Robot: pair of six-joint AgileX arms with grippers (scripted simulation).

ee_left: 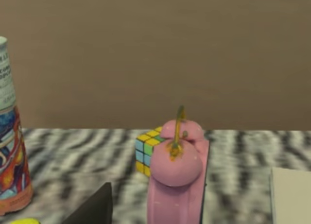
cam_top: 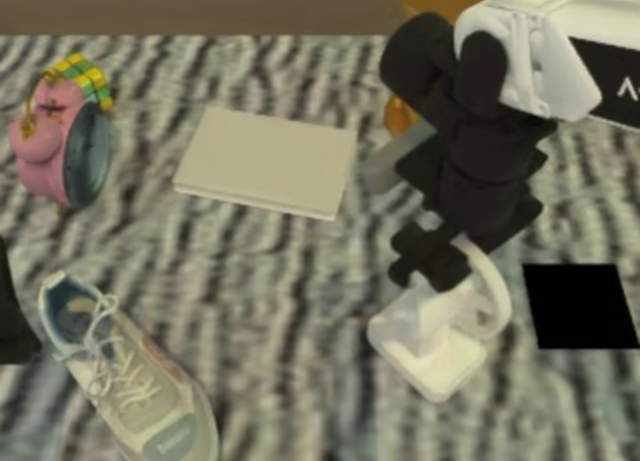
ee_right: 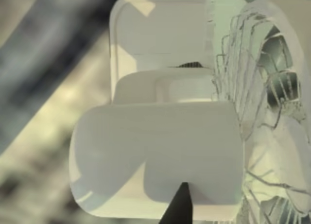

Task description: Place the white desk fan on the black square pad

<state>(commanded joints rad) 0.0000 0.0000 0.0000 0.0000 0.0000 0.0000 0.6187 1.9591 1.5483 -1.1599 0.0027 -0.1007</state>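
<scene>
While right hand (cam_top: 432,264) covers white desk fan (cam_top: 440,331), black square pad (cam_top: 581,305) lies unobstructed.

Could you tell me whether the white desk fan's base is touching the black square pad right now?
Apart. The top view shows striped table between the white desk fan and the black square pad at its right.

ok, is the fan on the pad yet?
No, in the top view the fan stands on the striped cloth left of the pad, apart from it.
</scene>
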